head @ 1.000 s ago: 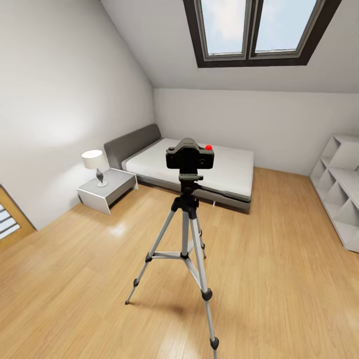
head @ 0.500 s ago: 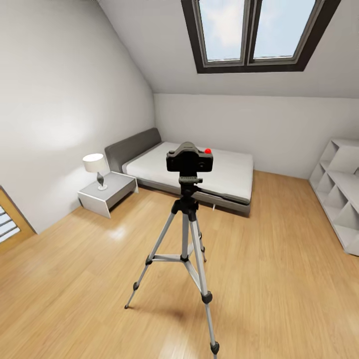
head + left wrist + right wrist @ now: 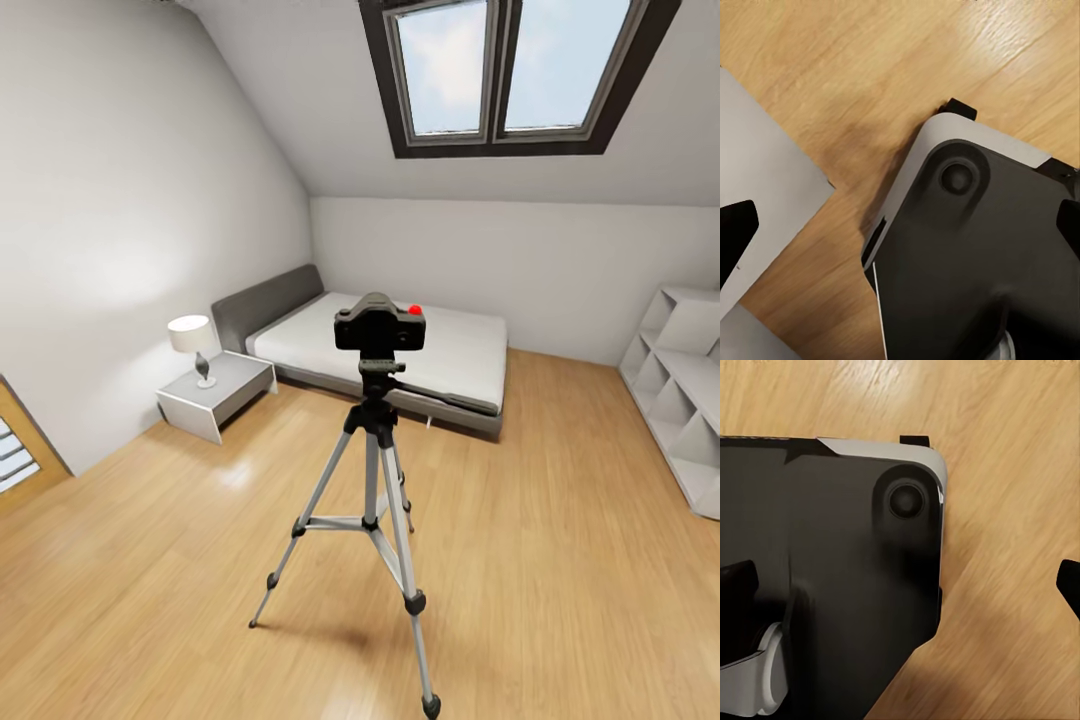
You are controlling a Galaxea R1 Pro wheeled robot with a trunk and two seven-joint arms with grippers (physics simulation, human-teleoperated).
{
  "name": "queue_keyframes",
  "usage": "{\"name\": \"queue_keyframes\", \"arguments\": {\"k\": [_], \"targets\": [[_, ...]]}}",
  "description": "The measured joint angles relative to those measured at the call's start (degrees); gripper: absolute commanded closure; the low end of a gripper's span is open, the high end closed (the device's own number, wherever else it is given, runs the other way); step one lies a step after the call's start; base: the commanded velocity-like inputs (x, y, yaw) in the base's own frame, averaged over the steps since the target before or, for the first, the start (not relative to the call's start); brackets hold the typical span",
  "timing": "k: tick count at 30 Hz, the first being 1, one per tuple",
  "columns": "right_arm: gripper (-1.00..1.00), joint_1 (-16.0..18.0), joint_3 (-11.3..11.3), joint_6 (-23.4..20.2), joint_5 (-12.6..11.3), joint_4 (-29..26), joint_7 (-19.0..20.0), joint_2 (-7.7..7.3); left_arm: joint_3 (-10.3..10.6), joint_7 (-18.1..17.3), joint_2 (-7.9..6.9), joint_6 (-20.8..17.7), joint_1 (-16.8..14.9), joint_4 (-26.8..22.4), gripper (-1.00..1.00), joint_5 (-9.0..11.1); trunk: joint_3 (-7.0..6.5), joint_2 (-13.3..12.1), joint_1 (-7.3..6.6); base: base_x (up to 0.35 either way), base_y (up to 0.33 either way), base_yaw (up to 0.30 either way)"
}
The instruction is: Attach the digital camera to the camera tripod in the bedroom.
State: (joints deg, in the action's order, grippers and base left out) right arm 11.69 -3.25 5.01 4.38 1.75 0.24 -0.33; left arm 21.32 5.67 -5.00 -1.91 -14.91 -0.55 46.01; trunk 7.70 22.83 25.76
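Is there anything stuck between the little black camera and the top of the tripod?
Nothing visible is in the way. The digital camera already sits right on the head of the camera tripod, which stands on the wood floor in front of the bed.

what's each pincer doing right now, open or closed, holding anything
Left pincer: open, fingertips far apart, holding nothing, hanging over the robot's base and wood floor.
Right pincer: open, fingertips far apart, holding nothing.
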Motion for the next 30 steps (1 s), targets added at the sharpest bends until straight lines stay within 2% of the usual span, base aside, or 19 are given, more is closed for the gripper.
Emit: {"name": "queue_keyframes", "arguments": {"k": [30], "targets": [[-1.0,0.0,0.0,0.0,0.0,0.0,0.0,0.0,0.0,0.0,0.0,0.0,0.0,0.0,-1.0,0.0,-2.66,0.0,0.0,0.0,0.0,0.0]]}}
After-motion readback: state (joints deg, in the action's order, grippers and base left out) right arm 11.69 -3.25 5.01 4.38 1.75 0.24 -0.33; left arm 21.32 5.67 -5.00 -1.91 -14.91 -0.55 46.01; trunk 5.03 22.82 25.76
